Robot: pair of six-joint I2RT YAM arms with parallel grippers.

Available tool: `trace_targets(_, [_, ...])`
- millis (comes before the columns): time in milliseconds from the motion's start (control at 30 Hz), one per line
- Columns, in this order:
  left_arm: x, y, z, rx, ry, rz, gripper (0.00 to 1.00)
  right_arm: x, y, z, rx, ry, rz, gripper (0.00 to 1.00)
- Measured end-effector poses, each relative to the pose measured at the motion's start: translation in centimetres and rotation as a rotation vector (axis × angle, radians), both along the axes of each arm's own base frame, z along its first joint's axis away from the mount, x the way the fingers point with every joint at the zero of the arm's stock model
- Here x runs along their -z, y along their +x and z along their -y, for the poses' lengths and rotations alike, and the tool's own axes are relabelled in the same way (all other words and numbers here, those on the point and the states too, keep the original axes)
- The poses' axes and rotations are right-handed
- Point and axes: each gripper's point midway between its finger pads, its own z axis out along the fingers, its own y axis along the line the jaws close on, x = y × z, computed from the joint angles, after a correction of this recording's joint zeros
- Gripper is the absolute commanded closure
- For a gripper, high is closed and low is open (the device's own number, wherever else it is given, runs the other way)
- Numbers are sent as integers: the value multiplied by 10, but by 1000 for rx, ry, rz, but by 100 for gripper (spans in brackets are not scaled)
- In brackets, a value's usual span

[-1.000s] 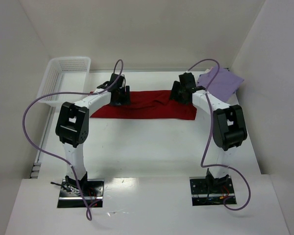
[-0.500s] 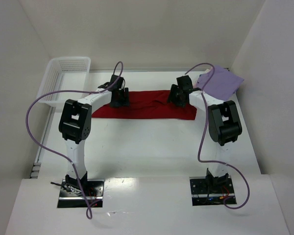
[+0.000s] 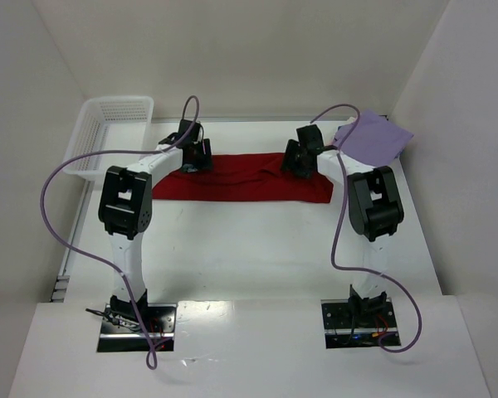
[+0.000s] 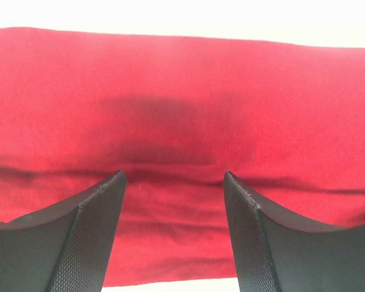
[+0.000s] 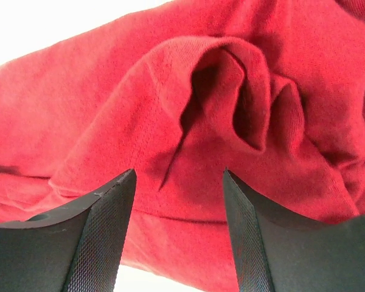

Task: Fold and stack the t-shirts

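Note:
A dark red t-shirt [image 3: 245, 178] lies folded into a long band across the far middle of the table. My left gripper [image 3: 192, 157] is open over its left part, and flat red cloth [image 4: 170, 121] fills the left wrist view between the fingers. My right gripper [image 3: 296, 159] is open over its right part, where the cloth bunches into a raised fold [image 5: 231, 91]. A folded lavender t-shirt [image 3: 373, 138] lies at the far right corner. Neither gripper holds cloth.
A white mesh basket [image 3: 108, 133] stands at the far left against the wall. White walls close the table on the left, far and right sides. Purple cables loop above both arms.
Both grippers have moved a little to the left and down toward the red shirt. The shirt itself lies as before.

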Motion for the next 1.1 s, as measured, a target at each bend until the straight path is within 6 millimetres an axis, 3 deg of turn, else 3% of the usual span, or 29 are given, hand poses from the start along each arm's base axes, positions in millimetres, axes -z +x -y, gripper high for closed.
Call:
trace_targets(300, [2,13,-1,-8,-2,21,27,8,15,-4,1,0,2,45])
trace_targets(433, [0,13,-2,-7,-3,26,27,11,19,-5,0,1,-1,62])
trace_targets(500, [-5,11,-2,-6,-6,31,27,12,21,-7,-2,4,0,77])
trace_targets(600, [-16,3,-1,5,-19,40,27,11,26,-10,-4,17,3,88])
trace_targets(733, [-34,-11,5,44,-57,59,27,0,34,-14,-1,33,27,92])
trace_targets(833, [-38,-23,8,73,-72,59,27,-19,50,-18,-1,48,77,92])
trace_targets(1000, [-23,-43,18,113,-94,6,27,-55,83,-27,-3,74,174,91])
trace_targets(1100, [-16,-51,25,136,-105,-18,27,-63,96,-31,-5,83,205,90])
